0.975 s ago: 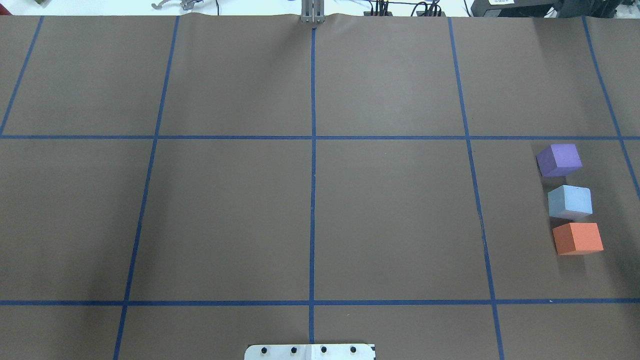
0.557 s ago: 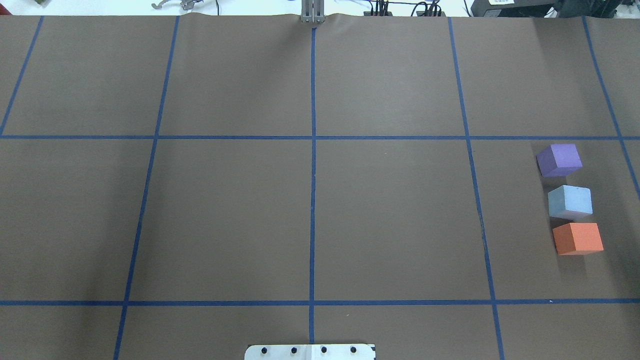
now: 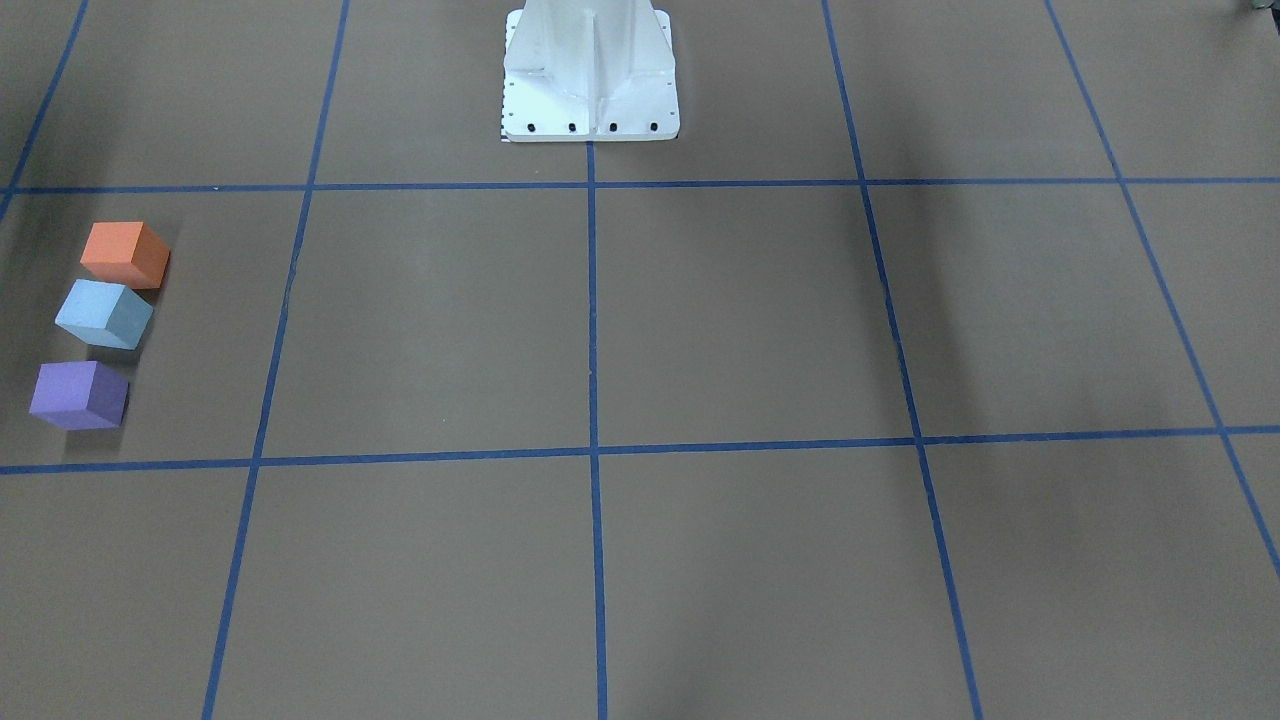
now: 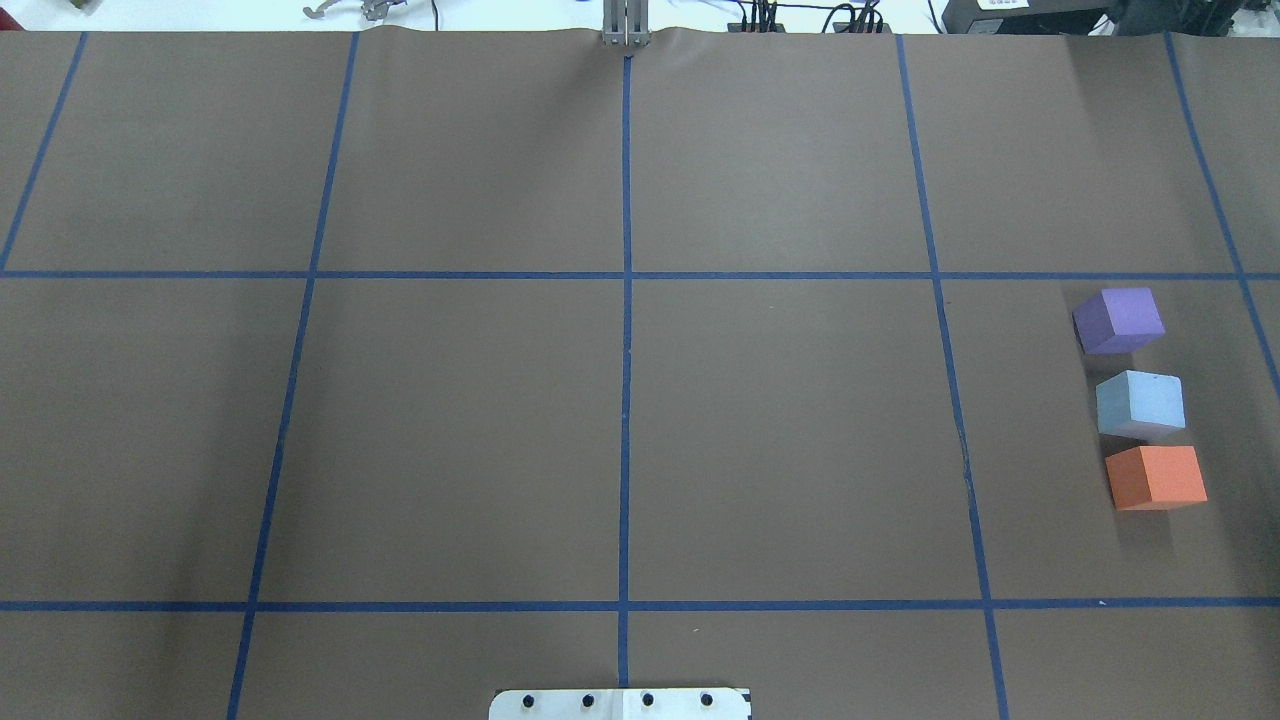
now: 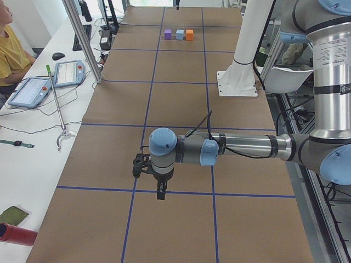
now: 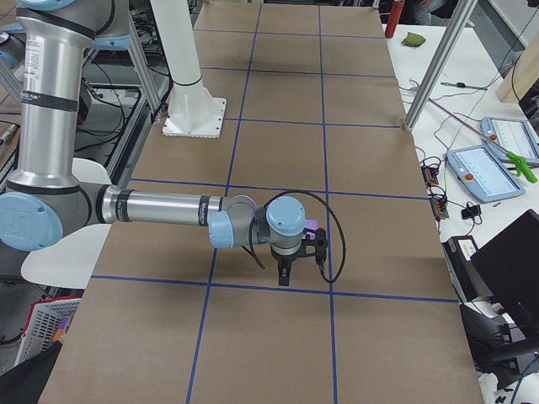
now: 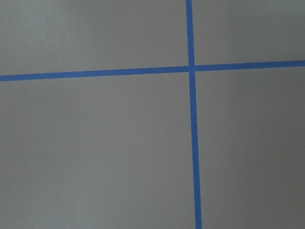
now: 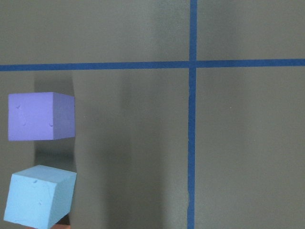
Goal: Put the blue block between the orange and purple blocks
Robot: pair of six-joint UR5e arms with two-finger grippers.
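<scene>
The light blue block [image 4: 1140, 402] stands on the table between the purple block [image 4: 1120, 318] and the orange block [image 4: 1157, 476], in a short row at the far right. The front-facing view shows the same row: orange [image 3: 125, 254], blue [image 3: 103, 313], purple [image 3: 78, 394]. The right wrist view shows the purple block [image 8: 40, 116] and the blue block [image 8: 38, 195] at its left edge. My right gripper [image 6: 284, 276] hangs above the table beside the row. My left gripper [image 5: 160, 193] hangs over the other end. I cannot tell whether either is open or shut.
The white robot pedestal [image 3: 590, 70] stands at the table's middle edge. Blue tape lines [image 4: 625, 300] divide the brown cover. A side bench with tablets [image 5: 33, 90] and a metal post [image 5: 82, 41] borders the table. A seated person [image 5: 8, 49] is at the bench.
</scene>
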